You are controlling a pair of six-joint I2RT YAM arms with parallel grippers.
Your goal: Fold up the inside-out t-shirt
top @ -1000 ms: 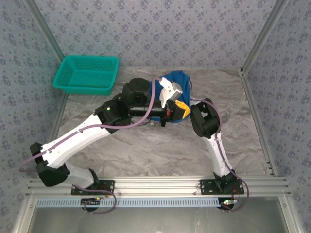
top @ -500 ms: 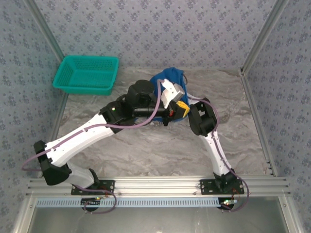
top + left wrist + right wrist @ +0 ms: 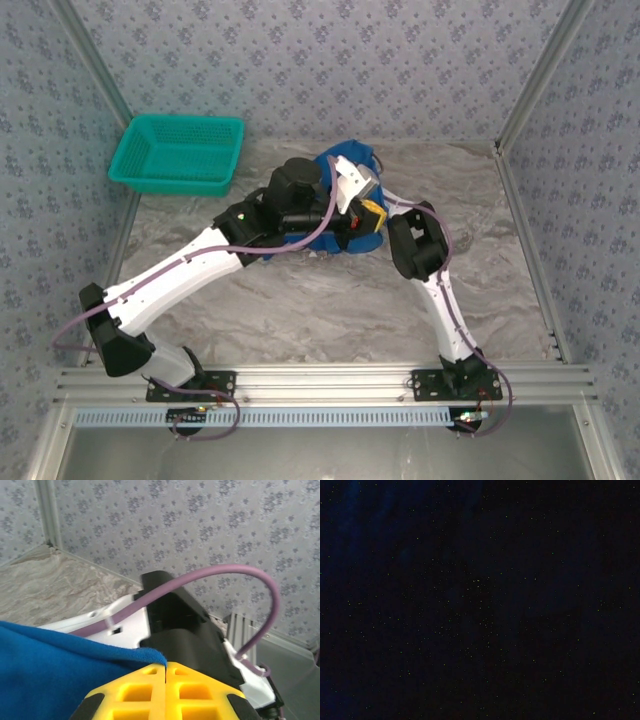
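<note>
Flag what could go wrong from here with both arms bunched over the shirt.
1. Collision: the left claw, shut on the t-shirt, sits right against the right arm, whose purple cable could snag.
2. The right wrist view is black, probably smothered in fabric, so any grip there goes unchecked.
3. The t-shirt is a crumpled heap; pulling now may tangle it rather than flatten it.
</note>
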